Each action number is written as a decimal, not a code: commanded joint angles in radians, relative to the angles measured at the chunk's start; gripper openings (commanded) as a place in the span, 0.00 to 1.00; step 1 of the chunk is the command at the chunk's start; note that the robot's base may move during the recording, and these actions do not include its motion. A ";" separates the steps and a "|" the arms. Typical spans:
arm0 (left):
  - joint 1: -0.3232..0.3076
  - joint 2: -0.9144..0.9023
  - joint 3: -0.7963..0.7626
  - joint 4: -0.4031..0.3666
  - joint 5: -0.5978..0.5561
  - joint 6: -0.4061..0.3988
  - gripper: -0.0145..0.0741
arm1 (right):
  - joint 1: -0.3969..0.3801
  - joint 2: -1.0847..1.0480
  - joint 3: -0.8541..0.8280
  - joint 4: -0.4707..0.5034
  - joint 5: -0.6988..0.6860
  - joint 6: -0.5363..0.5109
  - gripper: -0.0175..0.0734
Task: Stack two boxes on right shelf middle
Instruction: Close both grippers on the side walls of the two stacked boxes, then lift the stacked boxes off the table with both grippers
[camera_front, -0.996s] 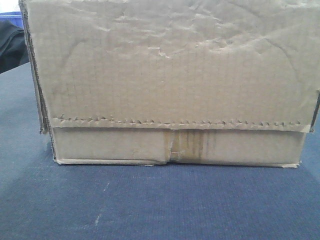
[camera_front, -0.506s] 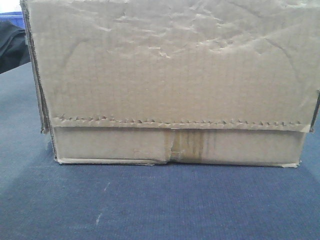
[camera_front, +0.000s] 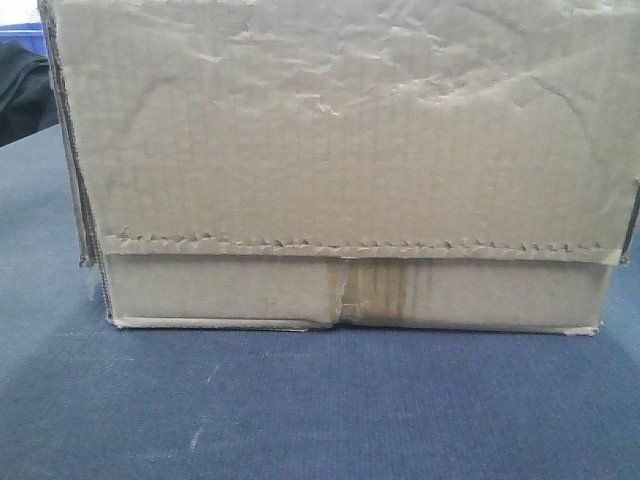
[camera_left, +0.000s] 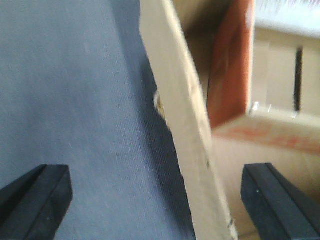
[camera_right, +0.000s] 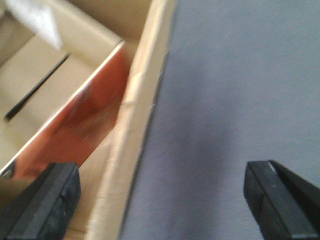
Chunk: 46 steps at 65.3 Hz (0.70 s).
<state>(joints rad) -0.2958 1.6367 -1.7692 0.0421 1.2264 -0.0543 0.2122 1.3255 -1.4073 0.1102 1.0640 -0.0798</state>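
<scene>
- While the carton (camera_front: 340, 150) rests flat on the blue cloth (camera_front: 300, 410), filling most of the front view from the top edge down past the middle, none of the stacking looks done. Its serrated flap edge and stained centre seam face the camera.
- No steel shelf appears in any view, and a second carton cannot be made out for certain. The pale cardboard with a dark slot at the upper right of the left wrist view may belong to this one or to another.
- In the left wrist view the carton's side wall (camera_left: 175, 100) runs down the middle of the frame. The left gripper (camera_left: 155, 185) is spread wide, one finger at each lower corner, astride that wall and clamping nothing.
- The right gripper (camera_right: 160, 175) is likewise wide apart across the opposite wall (camera_right: 137, 115), empty.
- An orange-brown panel (camera_right: 80, 125) shows inside the carton.
- By my judgement this is the grasp stage for the first carton. The closing, lifting, carrying to the shelf, setting down and the whole second carton remain to be done.
</scene>
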 joint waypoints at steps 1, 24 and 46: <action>0.004 -0.008 0.033 -0.042 -0.036 0.003 0.83 | 0.011 0.028 -0.011 0.013 0.005 -0.016 0.81; 0.004 0.012 0.053 -0.066 -0.067 0.003 0.83 | 0.011 0.116 -0.010 0.013 0.014 -0.016 0.81; 0.004 0.096 0.053 -0.066 -0.065 0.003 0.83 | 0.011 0.217 -0.008 0.013 -0.013 -0.016 0.81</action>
<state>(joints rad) -0.2958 1.7251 -1.7135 -0.0144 1.1712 -0.0543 0.2238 1.5281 -1.4081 0.1268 1.0735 -0.0857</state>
